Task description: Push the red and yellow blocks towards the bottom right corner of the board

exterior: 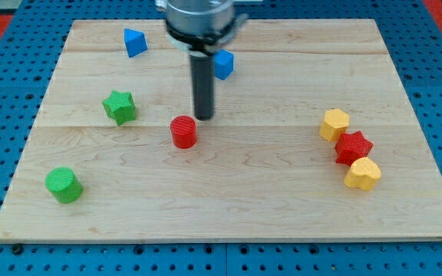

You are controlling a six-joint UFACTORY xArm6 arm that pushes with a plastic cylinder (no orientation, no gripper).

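Observation:
A red cylinder (pixel 183 132) stands left of the board's middle. My tip (pixel 204 117) is just above and to the right of it, close to it; contact cannot be told. At the view's right, a yellow hexagon block (pixel 334 124), a red star (pixel 353 147) and a yellow heart-shaped block (pixel 362 174) lie touching in a slanting row.
A green star (pixel 119 106) and a green cylinder (pixel 63 185) lie at the left. A blue block (pixel 134 41) sits at the top left, another blue block (pixel 223 64) is beside the rod. The wooden board (pixel 229 207) lies on a blue pegboard.

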